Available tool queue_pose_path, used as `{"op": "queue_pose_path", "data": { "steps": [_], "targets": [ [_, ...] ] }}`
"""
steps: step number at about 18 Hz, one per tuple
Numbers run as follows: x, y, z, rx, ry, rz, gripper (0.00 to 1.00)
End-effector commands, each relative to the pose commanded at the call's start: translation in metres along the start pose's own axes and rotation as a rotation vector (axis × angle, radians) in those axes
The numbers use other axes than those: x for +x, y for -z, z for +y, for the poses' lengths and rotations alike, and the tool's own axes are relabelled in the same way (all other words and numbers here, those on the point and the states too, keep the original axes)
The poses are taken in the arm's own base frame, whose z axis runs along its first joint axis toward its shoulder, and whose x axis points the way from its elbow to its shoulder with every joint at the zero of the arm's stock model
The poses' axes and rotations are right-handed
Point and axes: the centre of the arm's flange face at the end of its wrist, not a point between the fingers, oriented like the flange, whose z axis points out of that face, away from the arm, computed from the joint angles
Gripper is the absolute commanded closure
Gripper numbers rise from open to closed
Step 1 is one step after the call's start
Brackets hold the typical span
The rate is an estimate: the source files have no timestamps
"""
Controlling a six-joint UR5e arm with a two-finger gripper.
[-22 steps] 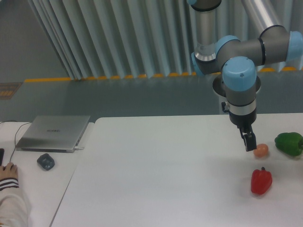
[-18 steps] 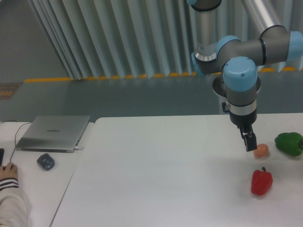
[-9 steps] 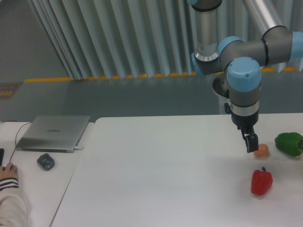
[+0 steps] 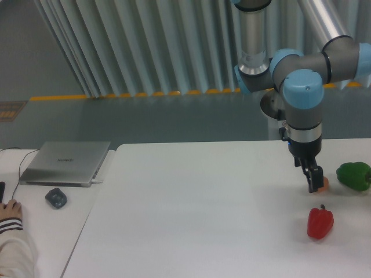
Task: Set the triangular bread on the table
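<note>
Your claw [image 4: 314, 184] hangs high over the right side of the tabletop [image 4: 191, 208], directly in front of a small orange-pink ball [image 4: 324, 183]. The claw is fully open. A red pepper [image 4: 319, 222] and a green pepper [image 4: 354, 175] lie near. The triangular bread is not visible.

Even, soft overhead light; faint shadows, slightly grainy pic w/ no glare.
</note>
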Motion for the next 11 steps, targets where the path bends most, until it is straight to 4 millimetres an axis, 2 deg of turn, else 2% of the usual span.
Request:
{"op": "queue_pose_path", "data": {
  "steps": [3,4,7,9,11],
  "targets": [
    [-0.014,0.007,0.033,-0.006,0.047,-0.019,0.0],
    [-0.022,0.012,0.056,-0.011,0.081,-0.034,0.0],
    [-0.04,0.027,0.088,-0.018,0.13,-0.072,0.0],
    [-0.048,0.025,0.101,-0.031,0.165,-0.104,0.0],
    [-0.059,0.025,0.129,-0.031,0.216,-0.142,0.0]
  ]
}}
